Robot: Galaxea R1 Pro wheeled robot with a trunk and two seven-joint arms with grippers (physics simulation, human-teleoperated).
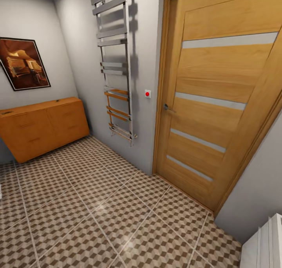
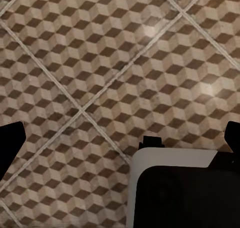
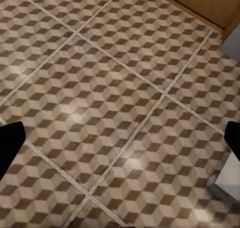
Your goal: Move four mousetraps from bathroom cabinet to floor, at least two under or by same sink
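Observation:
The cabinet (image 1: 43, 127), a low orange-brown dresser with drawers, stands against the far left wall. Two tiny dark specks lie on its top, too small to identify. The mousetraps are out of view. The bathroom floor (image 1: 98, 213) with its cube-pattern tiles spreads across the head view and lies below both wrist cameras. My left gripper (image 2: 120, 138) hangs open over bare tiles, its dark fingertips (image 2: 10, 143) at the frame's edges. My right gripper (image 3: 120, 140) is open too, with nothing between its fingers. A white panelled corner (image 1: 266, 244) at the lower right may be the sink; I cannot tell.
A closed wooden door (image 1: 219, 99) with grey stripes stands ahead on the right, a red wall button (image 1: 147, 94) beside it. A chrome towel rail (image 1: 115, 64) hangs on the wall left of that. A framed picture (image 1: 23, 62) hangs above the cabinet. My white and black base (image 2: 180, 188) shows.

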